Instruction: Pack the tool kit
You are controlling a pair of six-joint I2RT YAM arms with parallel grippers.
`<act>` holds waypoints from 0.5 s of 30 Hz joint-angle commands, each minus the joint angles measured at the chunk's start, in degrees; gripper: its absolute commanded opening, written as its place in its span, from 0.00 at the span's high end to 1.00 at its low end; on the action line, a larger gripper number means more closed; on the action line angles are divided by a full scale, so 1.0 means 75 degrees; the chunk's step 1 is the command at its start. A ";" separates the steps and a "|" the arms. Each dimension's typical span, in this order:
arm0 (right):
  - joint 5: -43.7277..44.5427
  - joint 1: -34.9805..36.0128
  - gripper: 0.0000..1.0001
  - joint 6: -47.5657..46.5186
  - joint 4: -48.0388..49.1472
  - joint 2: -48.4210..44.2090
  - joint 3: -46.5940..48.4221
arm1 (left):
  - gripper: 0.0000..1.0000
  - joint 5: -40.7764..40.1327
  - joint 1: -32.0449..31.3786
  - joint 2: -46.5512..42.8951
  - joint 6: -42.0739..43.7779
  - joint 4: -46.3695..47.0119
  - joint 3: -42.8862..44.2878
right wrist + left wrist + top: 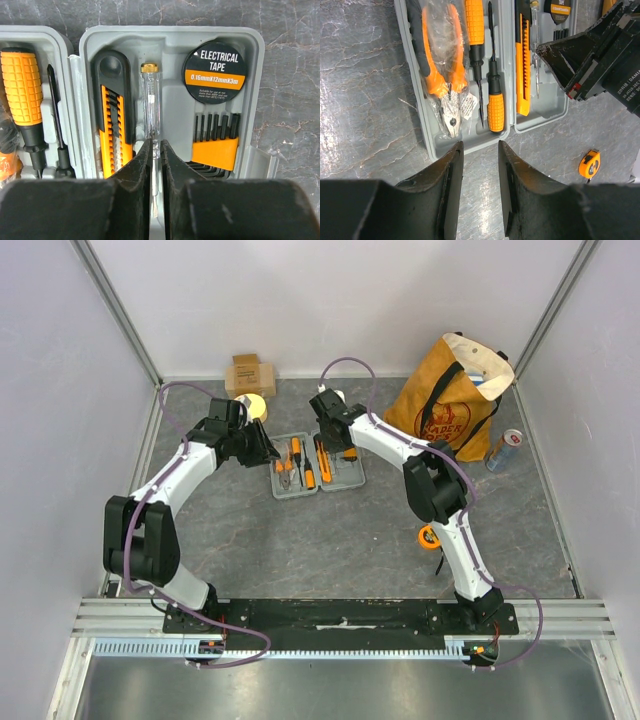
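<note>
**K:** Two halves of the tool kit case [297, 492] lie open and flat mid-table, hinge running 12 to 6 in the top view. Claw status?

**M:** Left claw [480, 145] sits at the case's 9 o'clock. Jaws parted, nothing between them. Its wrist view shows bare table and the case rim under the tips.

**K:** Right?

**M:** Right claw [155, 142] is over the right half, wrist on the 12 o'clock side. Jaws parted only a crack, straddling the clear tester screwdriver [150, 95], which lies in its slot. Can't tell whether the pads pinch it or just flank it.

**K:** What's seated?

**M:** Left half:
- pliers [442, 75] in plastic wrap
- big screwdriver [475, 22]
- small screwdriver [495, 107]

Right half:
- utility knife [114, 125] at the tester's 9 o'clock
- electrical tape [215, 72] at its 2 o'clock
- hex keys [216, 145] in an orange holder, at 6 o'clock of the tape

**K:** Anything loose?

**M:** Tape measure [429, 537] on the table at 4 o'clock of the case, well apart from it, just beside the right arm.

**K:** Clutter?

**M:** All relative to the case:
- tote bag [450, 390] at 2 o'clock
- can [503, 450] at 3 o'clock, near the bag's foot
- cardboard box [249, 375] at 11 o'clock by the back wall
- yellow roll [255, 407] between the box and the case
</note>
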 commanded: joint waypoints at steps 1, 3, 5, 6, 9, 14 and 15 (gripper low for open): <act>-0.0249 -0.0017 0.87 -0.0112 -0.0099 -0.0486 -0.0271 | 0.60 -0.0002 0.0046 0.0132 -0.0108 0.0048 0.0314; -0.0354 -0.0017 0.90 -0.0112 -0.0099 -0.0440 -0.0365 | 0.60 -0.0001 0.0034 0.0167 -0.0131 0.0060 0.0326; -0.0413 -0.0017 0.92 -0.0124 -0.0087 -0.0405 -0.0459 | 0.60 -0.0001 0.0034 0.0190 -0.0119 0.0071 0.0338; -0.0437 -0.0017 0.94 -0.0124 -0.0099 -0.0370 -0.0483 | 0.60 -0.0001 0.0046 0.0202 -0.0131 0.0071 0.0349; -0.0437 -0.0028 0.95 -0.0124 -0.0146 -0.0346 -0.0576 | 0.60 0.0010 0.0034 0.0214 -0.0131 0.0071 0.0350; -0.0507 -0.0017 1.00 -0.0077 -0.0227 -0.0288 -0.0787 | 0.60 -0.0001 0.0046 0.0237 -0.0131 0.0060 0.0338; -0.0530 -0.0017 1.00 -0.0065 -0.0297 -0.0253 -0.0822 | 0.60 0.0010 0.0034 0.0237 -0.0143 0.0071 0.0338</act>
